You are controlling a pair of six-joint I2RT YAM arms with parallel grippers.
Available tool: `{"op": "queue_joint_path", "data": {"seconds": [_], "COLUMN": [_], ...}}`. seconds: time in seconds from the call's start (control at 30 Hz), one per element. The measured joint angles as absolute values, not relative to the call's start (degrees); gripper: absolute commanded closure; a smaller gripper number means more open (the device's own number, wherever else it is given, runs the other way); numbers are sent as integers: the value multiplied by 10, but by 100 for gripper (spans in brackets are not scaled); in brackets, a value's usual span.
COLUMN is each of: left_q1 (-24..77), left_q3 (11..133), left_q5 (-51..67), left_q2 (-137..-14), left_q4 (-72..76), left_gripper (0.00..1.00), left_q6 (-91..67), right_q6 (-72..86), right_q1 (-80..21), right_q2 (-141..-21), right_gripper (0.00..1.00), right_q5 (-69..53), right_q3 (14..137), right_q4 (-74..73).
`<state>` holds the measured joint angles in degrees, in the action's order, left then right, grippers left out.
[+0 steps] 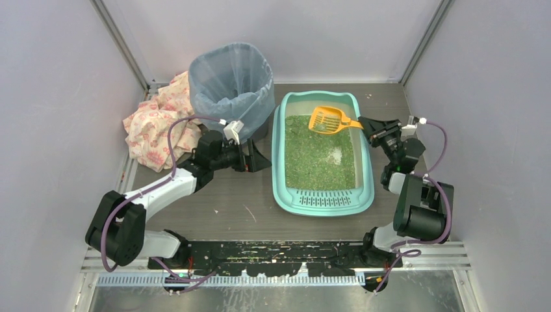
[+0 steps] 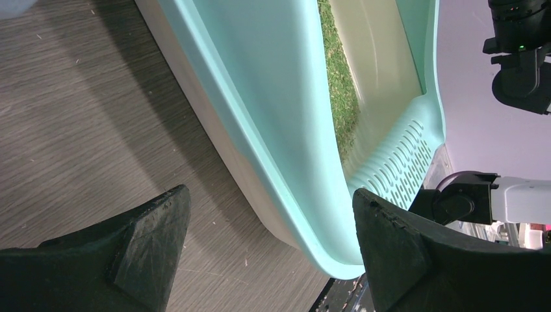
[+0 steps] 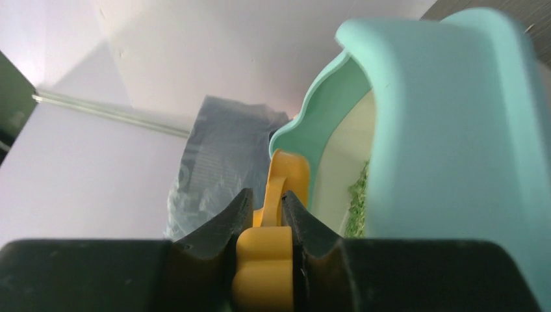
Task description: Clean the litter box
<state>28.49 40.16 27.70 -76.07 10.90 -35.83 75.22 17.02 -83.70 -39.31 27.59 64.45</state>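
The teal litter box lies in the middle of the table, green litter inside, its slotted grate step at the near end. My right gripper is shut on the handle of an orange slotted scoop, whose head hangs over the far part of the litter. In the right wrist view the handle sits clamped between the fingers, beside the box rim. My left gripper is open and empty just left of the box; its wrist view shows the box wall between the spread fingers.
A blue-grey bag-lined round bin stands at the back, left of the box. A floral cloth lies crumpled left of the bin. The cell walls close in on both sides. A metal rail runs along the near edge.
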Motion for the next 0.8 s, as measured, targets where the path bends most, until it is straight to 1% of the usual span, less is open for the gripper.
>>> {"op": "queue_joint_path", "data": {"seconds": [0.1,0.23,0.4,0.63,0.8], "left_q1": [285,285,285,285,285], "left_q3": [402,402,402,402,402], "left_q5": [277,280,281,281,282], "left_q2": [-761,-763,-764,-764,-764], "left_q4": [109,110,110,110,110], "left_gripper": [6,6,6,6,6], "left_q6": [-358,-360,-360,-360,-360], "right_q6": [769,788,799,781,758], "right_q1": [184,166,175,176,139], "right_q2": [-855,-882,-886,-872,-868], "right_gripper": [99,99,99,99,99], "right_q5": [-385,-392,-391,-385,-383], "right_q3": [275,273,266,263,272], "right_q4": [665,697,712,679,655]}}
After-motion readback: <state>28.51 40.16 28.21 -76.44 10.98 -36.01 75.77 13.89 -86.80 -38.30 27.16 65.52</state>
